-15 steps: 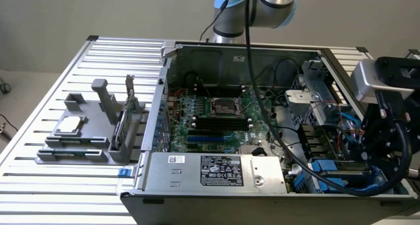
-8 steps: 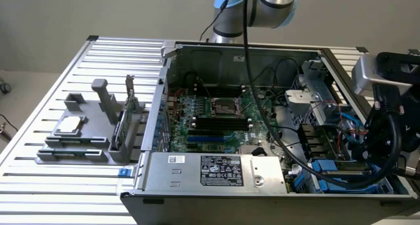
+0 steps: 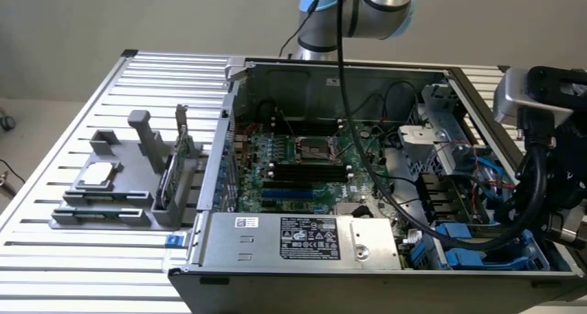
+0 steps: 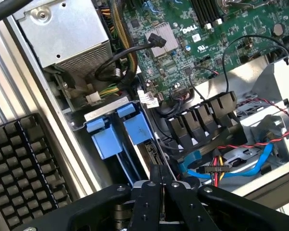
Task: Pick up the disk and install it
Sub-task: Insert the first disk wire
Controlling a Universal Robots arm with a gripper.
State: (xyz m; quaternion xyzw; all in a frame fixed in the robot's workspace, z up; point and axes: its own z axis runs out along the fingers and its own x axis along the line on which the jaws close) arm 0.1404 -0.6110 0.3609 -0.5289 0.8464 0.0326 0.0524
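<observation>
The picture's edge cuts off my gripper [image 4: 162,174] behind its pressed-together fingers [image 4: 155,192]. Just beside the power supply [image 4: 62,33], blue carrier rails [image 4: 120,137] rise from the drive bay [image 4: 106,107] — what lies between them is sunk out of sight, so I cannot tell whether the disk sits there. In the exterior view a black cable [image 3: 524,197] crosses that bay, and the power supply's label [image 3: 310,237] is too small to read.
</observation>
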